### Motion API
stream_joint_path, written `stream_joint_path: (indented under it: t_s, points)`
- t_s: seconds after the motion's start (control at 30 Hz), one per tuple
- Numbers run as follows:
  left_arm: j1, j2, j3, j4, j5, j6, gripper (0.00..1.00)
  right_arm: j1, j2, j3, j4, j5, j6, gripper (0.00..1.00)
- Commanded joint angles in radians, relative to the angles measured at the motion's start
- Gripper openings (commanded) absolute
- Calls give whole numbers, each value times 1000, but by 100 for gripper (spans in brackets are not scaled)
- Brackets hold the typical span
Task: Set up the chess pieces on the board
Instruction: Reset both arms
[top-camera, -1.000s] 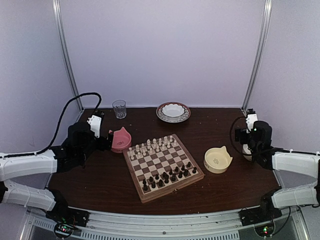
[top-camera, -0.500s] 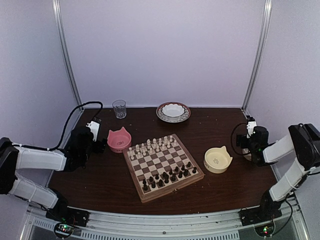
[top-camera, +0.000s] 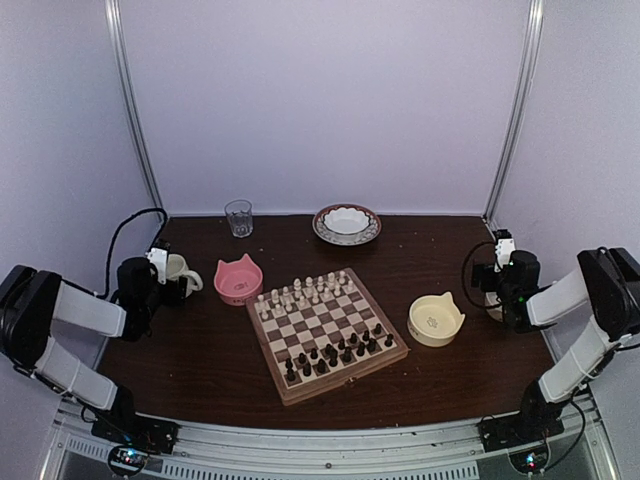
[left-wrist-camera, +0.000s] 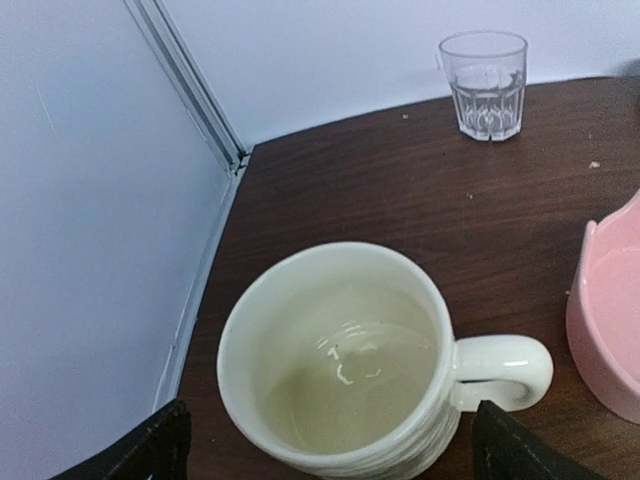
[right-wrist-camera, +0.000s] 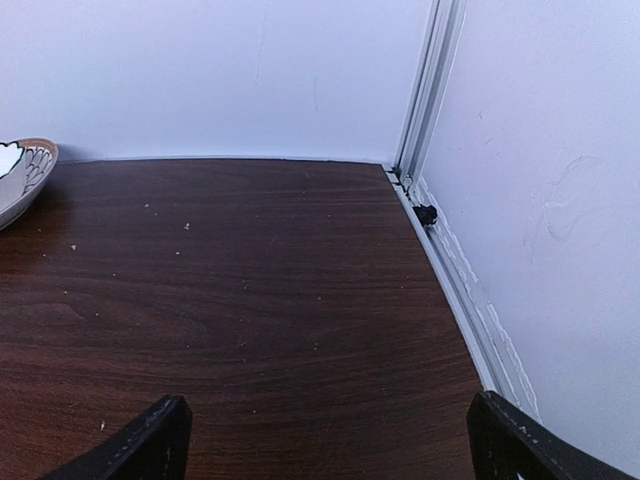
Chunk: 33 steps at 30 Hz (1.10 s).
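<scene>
1. At the left edge of the table, my left pincer (left-wrist-camera: 335, 450) stands wide. Its two dark fingers (left-wrist-camera: 150, 450) show only as tips in the bottom corners of the wrist view.
2. Between those tips sits a cream mug (left-wrist-camera: 340, 370), upright, handle pointing right. I see a gap on each side, so neither finger touches it.
3. Just right of the mug is a pink bowl (left-wrist-camera: 610, 320), and farther back, near the wall, a clear glass (left-wrist-camera: 484, 82).
4. My right pincer (right-wrist-camera: 335, 445) is also spread wide and holds nothing, with a whitish object partly hidden under it (by the right rear corner).
5. A patterned dish (right-wrist-camera: 20, 175) shows at that view's left edge.
6. From above, the board (top-camera: 345, 378) lies mid-table, turned at a slant, well apart from both pincers.
7. The dark chess pieces (top-camera: 335, 352) stand on its near rows and the pale pieces (top-camera: 303, 291) on its far rows.
8. A cream bowl (top-camera: 436, 320) sits just right of the board.
</scene>
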Motion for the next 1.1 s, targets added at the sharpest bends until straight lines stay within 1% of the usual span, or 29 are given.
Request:
stream_joint_path:
  t_s: [0.0, 0.03, 0.07, 0.1, 0.23, 1.07]
  points:
    - [84, 83, -82, 305, 229, -29, 97, -1, -5, 3, 29, -12, 8, 100]
    - [102, 116, -90, 371, 251, -39, 98, -1, -5, 3, 29, -12, 7, 100]
    - [108, 140, -92, 387, 263, -42, 97, -1, -5, 3, 29, -12, 7, 99]
    - [109, 143, -88, 376, 268, -41, 98, -1, -5, 3, 30, -12, 8, 100]
    - [119, 149, -16, 231, 285, -49, 98, -2, -5, 3, 28, -12, 7, 100]
    - [127, 155, -1, 215, 274, -67, 97, -1, -5, 3, 28, -12, 7, 100]
